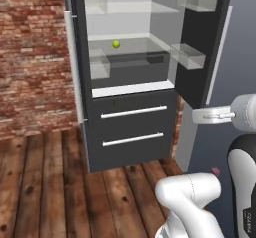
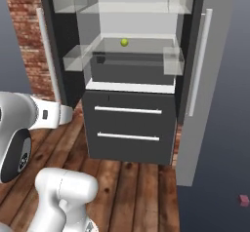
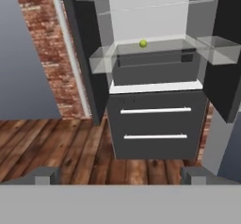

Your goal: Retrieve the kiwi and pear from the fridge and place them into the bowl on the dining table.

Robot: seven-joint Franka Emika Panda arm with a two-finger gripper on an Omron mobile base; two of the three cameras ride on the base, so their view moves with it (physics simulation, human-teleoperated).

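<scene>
The fridge (image 1: 132, 127) stands with both upper doors swung open against a red brick wall (image 1: 30, 52), on a wooden plank floor (image 1: 45, 182). One pear (image 1: 116, 44), small and yellow-green, sits alone on the lower glass shelf (image 1: 140, 47) of the open compartment, toward the back and near the middle of its width; it appears at the same place in the right base view (image 2: 124, 42) and the hand view (image 3: 143, 43). A second glass shelf (image 1: 135, 7) lies above it, bare as far as can be seen. Four clear door bins are counted: two on the left door (image 2: 73, 58) and two on the right door (image 1: 189, 56). No contents can be made out in any of them.

Below the compartment are two dark drawers, each with one white bar handle: upper (image 1: 134, 112), lower (image 1: 133, 139). Two long white vertical handles are seen on the doors, one each side (image 2: 195, 65).

The gripper (image 3: 120, 176) is held well back from the fridge, facing its front, higher than the drawers. Its jaws stand fully apart, with one finger tip (image 3: 43, 175) showing at either side of the hand view, and hold nothing.
</scene>
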